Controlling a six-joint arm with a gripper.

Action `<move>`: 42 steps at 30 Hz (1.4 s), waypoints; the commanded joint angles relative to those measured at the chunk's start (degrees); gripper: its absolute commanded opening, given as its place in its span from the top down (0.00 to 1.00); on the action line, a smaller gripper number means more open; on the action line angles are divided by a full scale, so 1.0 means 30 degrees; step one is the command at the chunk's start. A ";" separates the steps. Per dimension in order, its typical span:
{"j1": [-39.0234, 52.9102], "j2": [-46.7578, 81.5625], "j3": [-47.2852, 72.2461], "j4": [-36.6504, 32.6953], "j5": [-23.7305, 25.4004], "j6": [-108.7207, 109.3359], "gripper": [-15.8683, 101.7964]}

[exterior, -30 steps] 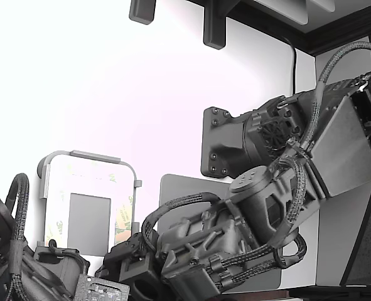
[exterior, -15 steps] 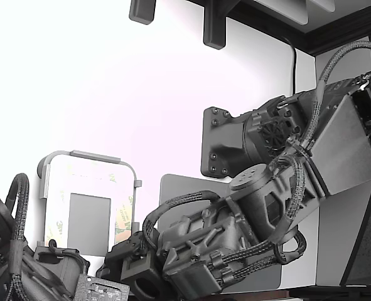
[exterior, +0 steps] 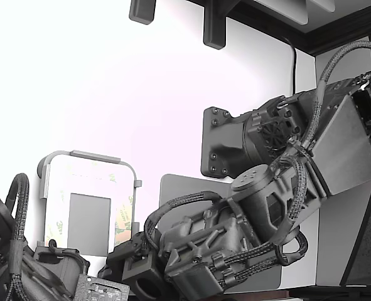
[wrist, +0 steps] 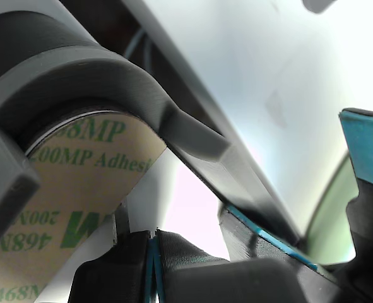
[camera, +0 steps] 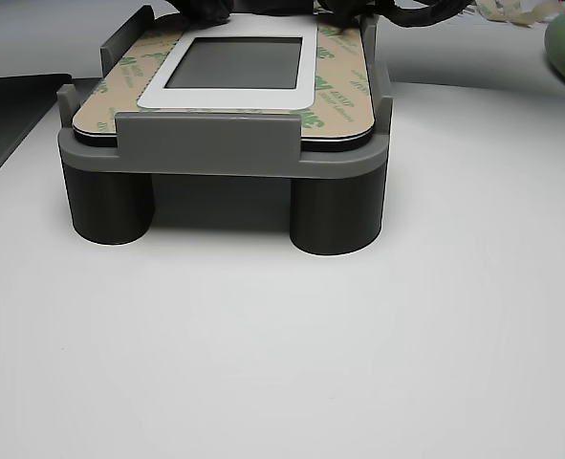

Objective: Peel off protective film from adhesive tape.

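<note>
Protective film (camera: 344,91) looks still flat on the panel's strip in its grey holder (camera: 215,143), so your peel seems unstarted; the gripper's (wrist: 154,243) grip can't be told.

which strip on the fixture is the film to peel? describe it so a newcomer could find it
Start at the grey fixture on two round legs, holding a white panel with a grey square. The protective film is the tan strip with green print along the panel's edge on the other view's right. Its neighbours look fainter in the exterior view.

protective film (wrist: 79,189): tan, green print | fixture (camera: 206,143): grey | table (camera: 358,363): white
</note>
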 commanded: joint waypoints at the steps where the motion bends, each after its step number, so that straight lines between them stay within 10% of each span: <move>1: -0.0088 0.0557 -0.0615 0.0029 0.0029 0.0059 0.96; 42: 0.0264 0.0937 -0.0703 0.0908 0.0615 0.0059 0.96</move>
